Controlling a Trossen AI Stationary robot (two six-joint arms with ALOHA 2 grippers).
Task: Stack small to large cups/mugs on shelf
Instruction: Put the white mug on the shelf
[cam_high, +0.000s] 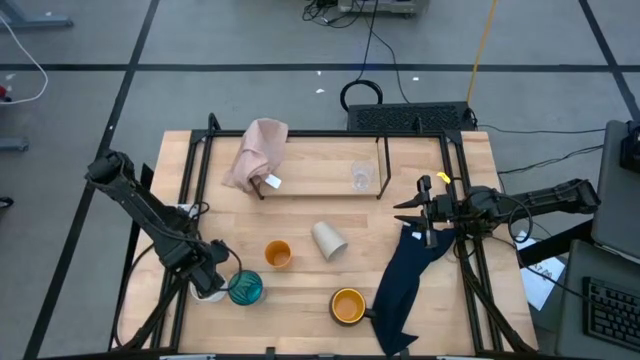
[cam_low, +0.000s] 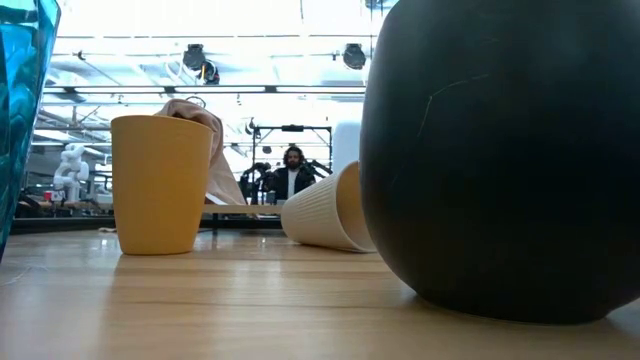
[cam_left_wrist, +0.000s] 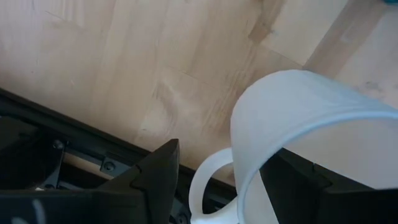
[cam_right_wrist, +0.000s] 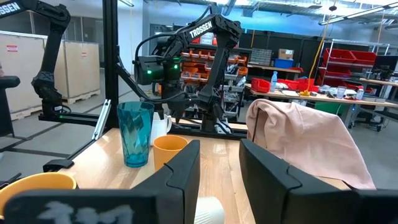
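From above, the left gripper (cam_high: 212, 283) sits at the table's (cam_high: 300, 210) near-left corner over the white mug (cam_high: 208, 293), just beside the teal glass (cam_high: 245, 288). A small orange cup (cam_high: 277, 254) stands near the middle, the beige cup (cam_high: 329, 240) lies tipped on its side next to it, and the wide orange mug (cam_high: 347, 305) stands at the near edge touching the navy cloth (cam_high: 405, 285). At the far side the shelf (cam_high: 320, 165) carries a pink cloth (cam_high: 257, 152) at its left end and a clear cup (cam_high: 362, 176) toward its right. The right gripper (cam_high: 428, 208) hangs above the navy cloth's top end, holding nothing

At table level, the orange cup (cam_low: 161, 184) stands upright, the beige cup (cam_low: 327, 212) lies with its mouth to the right, the wide mug (cam_low: 505, 150) fills the right side and the teal glass (cam_low: 22, 110) shows at the left edge. A person sits far behind

Left wrist view: the fingers (cam_left_wrist: 155, 177) stand half open either side of the white mug's (cam_left_wrist: 311, 130) handle, not clamped on it

Right wrist view: the fingers (cam_right_wrist: 183, 171) are partly closed with only air between them. Beyond stand the teal glass (cam_right_wrist: 135, 132), the orange cup (cam_right_wrist: 169, 150), the pink cloth (cam_right_wrist: 305, 140) and the left arm, lettered TROSSEN
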